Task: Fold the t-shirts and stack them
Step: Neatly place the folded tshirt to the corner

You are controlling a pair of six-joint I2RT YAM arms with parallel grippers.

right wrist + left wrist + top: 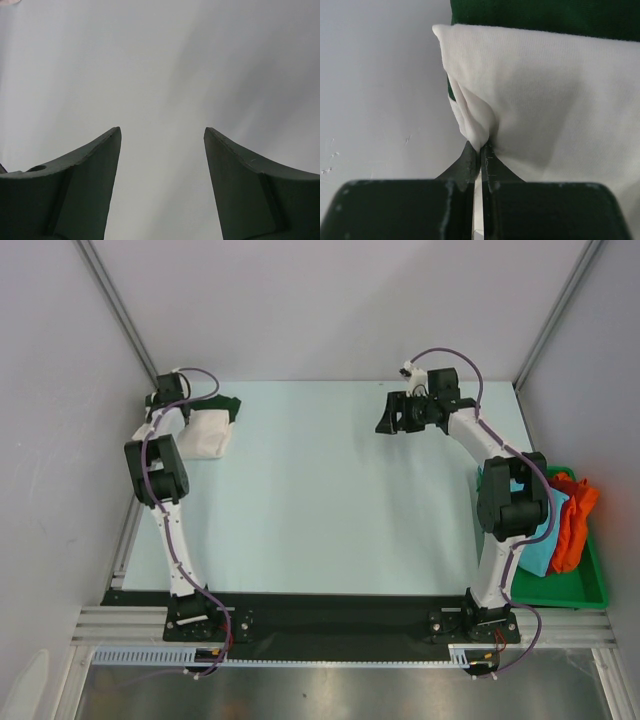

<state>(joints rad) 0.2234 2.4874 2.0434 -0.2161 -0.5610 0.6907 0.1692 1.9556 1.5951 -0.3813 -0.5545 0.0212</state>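
Cream-white t-shirt [545, 100] is lying on dark green t-shirt [545, 15], left gripper [480, 146] pinching its edge; right gripper [162, 129] hovering, jaws spread.

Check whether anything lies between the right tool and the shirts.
Nothing visible does. Only bare table separates the open right tool from the white shirt, which the left tool pinches on top of the green shirt.

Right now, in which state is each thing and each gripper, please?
white t-shirt: folded, lying on the green one, edge pinched.
green t-shirt: mostly covered.
left gripper: shut on the white t-shirt.
right gripper: open, empty.
tray: holds an orange cloth and a teal cloth, bunched.
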